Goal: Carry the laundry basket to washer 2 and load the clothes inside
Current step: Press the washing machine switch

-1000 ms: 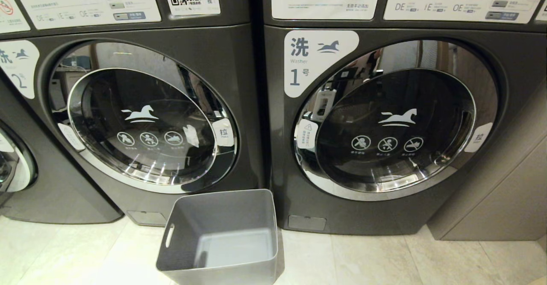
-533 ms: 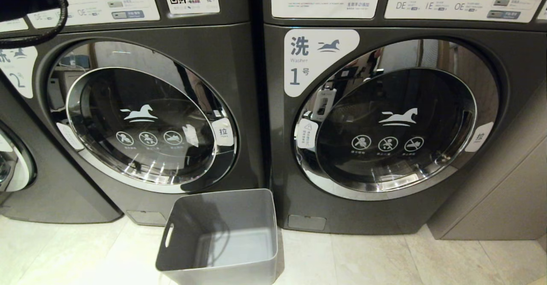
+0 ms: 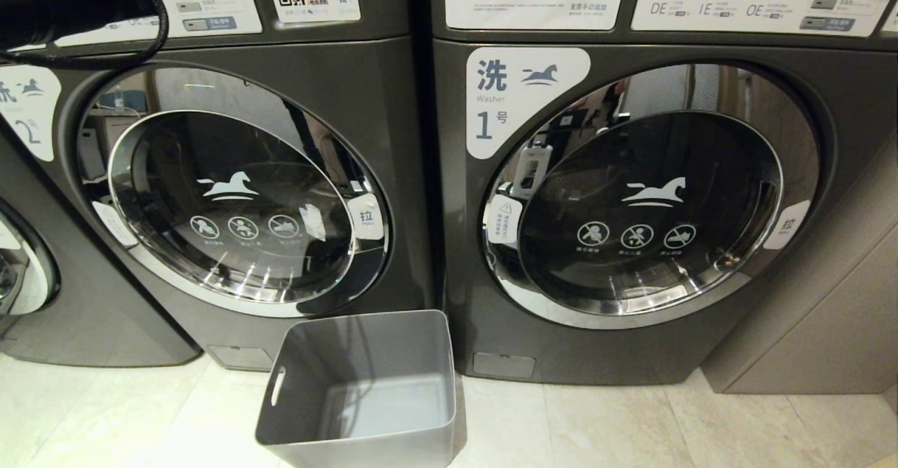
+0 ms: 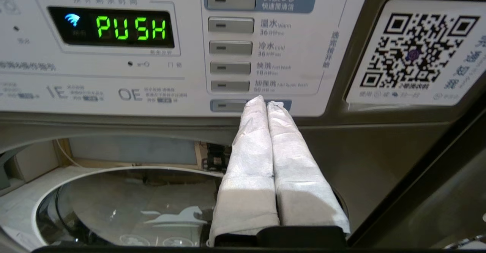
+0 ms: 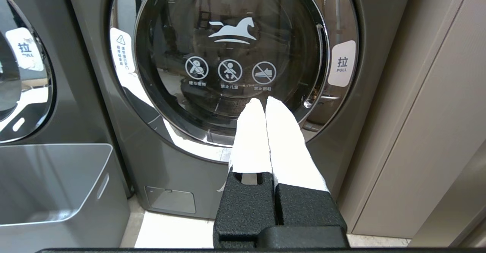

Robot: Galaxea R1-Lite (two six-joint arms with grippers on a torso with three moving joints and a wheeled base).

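With its fingers pressed together on nothing, the left gripper (image 4: 265, 102) points at the control panel (image 4: 182, 48) of washer 2 (image 3: 231, 194), the right gripper (image 5: 259, 103) likewise closed before washer 1 (image 3: 645, 208), while the laundry basket (image 3: 365, 391) stands on the pale tiled floor (image 3: 596, 426) below.

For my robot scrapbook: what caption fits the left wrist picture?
Shut left gripper with white-wrapped fingers pointing at bottom grey button under green PUSH display.
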